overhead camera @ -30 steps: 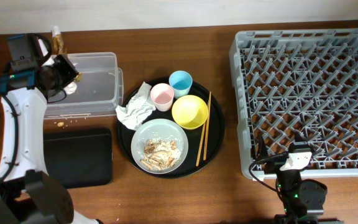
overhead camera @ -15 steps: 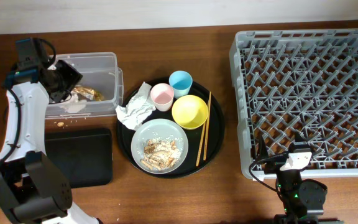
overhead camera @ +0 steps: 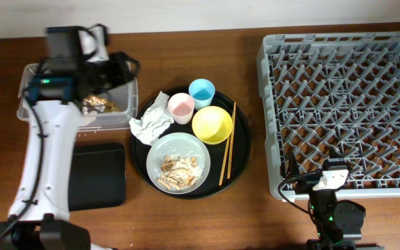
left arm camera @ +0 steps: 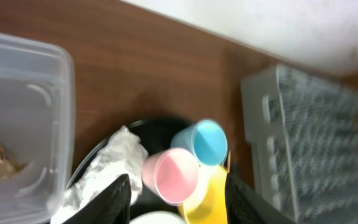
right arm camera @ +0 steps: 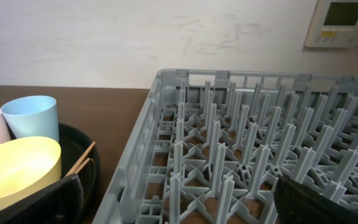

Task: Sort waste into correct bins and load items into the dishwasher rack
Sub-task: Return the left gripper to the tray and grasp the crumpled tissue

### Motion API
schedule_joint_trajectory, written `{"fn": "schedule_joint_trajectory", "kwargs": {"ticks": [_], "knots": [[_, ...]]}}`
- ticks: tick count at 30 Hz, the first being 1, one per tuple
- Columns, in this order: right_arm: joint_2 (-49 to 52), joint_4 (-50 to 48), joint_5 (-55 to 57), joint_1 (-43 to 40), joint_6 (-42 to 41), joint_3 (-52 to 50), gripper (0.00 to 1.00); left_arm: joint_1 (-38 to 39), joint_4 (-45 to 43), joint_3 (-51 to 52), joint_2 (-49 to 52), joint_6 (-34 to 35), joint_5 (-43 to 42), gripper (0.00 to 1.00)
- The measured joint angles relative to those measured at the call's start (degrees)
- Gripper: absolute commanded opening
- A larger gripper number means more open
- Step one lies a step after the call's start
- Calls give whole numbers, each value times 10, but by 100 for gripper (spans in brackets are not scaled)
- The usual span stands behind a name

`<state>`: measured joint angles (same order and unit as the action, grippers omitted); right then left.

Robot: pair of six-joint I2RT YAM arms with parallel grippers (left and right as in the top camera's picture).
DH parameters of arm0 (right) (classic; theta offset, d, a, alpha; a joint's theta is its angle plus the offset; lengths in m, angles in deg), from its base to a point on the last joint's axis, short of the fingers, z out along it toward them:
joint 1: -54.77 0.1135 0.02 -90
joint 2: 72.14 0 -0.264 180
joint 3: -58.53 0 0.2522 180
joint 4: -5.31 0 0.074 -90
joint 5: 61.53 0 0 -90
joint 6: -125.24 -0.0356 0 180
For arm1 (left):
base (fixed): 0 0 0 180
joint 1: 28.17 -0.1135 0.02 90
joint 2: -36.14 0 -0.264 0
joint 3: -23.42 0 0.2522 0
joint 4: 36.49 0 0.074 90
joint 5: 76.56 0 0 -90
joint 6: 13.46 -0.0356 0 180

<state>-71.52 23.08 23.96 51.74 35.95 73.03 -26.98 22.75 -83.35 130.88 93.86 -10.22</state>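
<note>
Unchanged at right: large square grey plastic pegged crate, with right gripper just before it, spread wide and empty. Shifted since a second ago to right end of clear rectangular plastic box: left gripper, about half open, holding nothing. Now lying inside box: crumpled gold wrapper.
</note>
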Motion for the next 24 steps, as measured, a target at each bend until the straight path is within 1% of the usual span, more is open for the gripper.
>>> {"fn": "schedule_joint_trajectory", "kwargs": {"ticks": [1,2,3,4,8,12,15,20,24], "knots": [[0,0,0,0,0,0,99,30,24,-6,0,-22,29,48],[0,0,0,0,0,0,99,47,36,-7,0,-35,46,47],[0,0,0,0,0,0,99,68,58,-7,0,-52,74,45],[0,0,0,0,0,0,99,88,85,-7,1,-66,105,45],[0,0,0,0,0,0,99,142,160,-6,9,-98,209,45],[0,0,0,0,0,0,99,148,161,19,24,-105,253,45],[0,0,0,0,0,0,99,145,153,48,59,-104,274,45],[0,0,0,0,0,0,99,145,145,78,110,-104,284,44],[0,0,0,0,0,0,99,145,121,92,139,-104,287,44]]}}
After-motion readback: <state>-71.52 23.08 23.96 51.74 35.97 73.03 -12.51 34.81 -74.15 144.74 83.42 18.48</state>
